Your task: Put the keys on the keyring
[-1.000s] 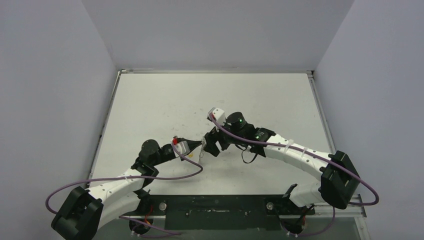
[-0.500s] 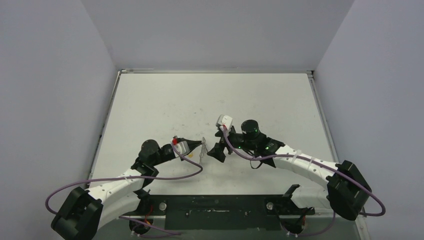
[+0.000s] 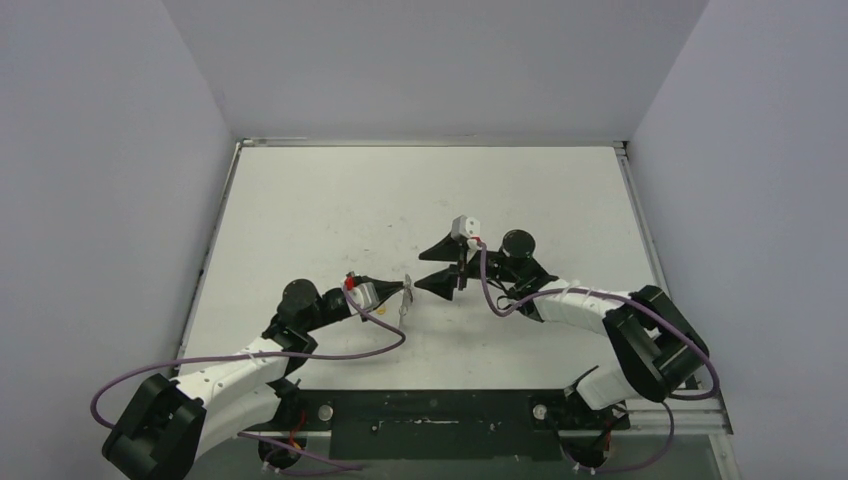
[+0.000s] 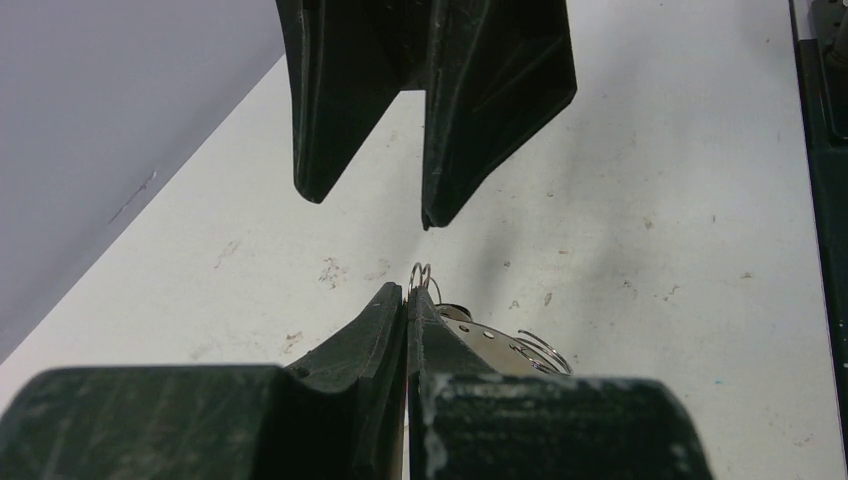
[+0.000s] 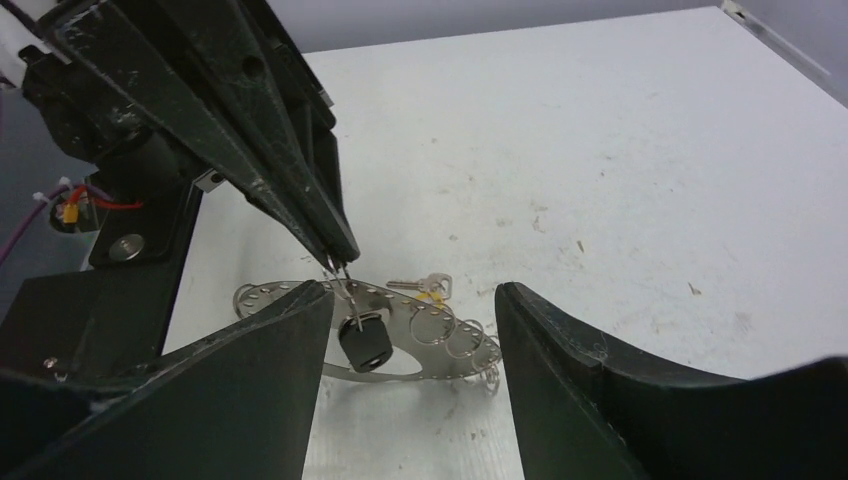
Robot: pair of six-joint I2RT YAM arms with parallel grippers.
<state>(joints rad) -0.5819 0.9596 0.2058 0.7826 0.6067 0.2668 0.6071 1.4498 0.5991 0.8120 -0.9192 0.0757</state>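
Step in hand: as I judge it, passing the keyring from my left gripper to my right. One key hangs from the ring and one is not yet on.
Left gripper (image 5: 338, 262): my jaws are pinched tight on a small ring (image 4: 422, 274), whose thin wire loops poke out just past the tips.
Black-headed key (image 5: 365, 341): it dangles from that pinched ring, the blocky dark head hanging low with a matte, plastic look.
Keyring (image 5: 478, 347): this is a broad, thin, silvery oval directly under my left fingertips, with a row of small wire rings strung along its edge. It is lifted clear of the table (image 5: 600, 180), hanging from my left fingertips.
Yellow-headed key (image 5: 432, 287): it lies flat on the table just beyond the keyring, tiny, with a bright silvery blade.
Right gripper (image 4: 370, 208): it is spread apart and empty, the tips facing my left fingertips and close to them, with the keyring in the gap as my wrist camera sees it.
Next move: it probably calls for my right fingers to close on the oval — a fine pinch on something thin, flat and slippery.
Table surface: white, scuffed and speckled — hard, so the key will be awkward to lift.
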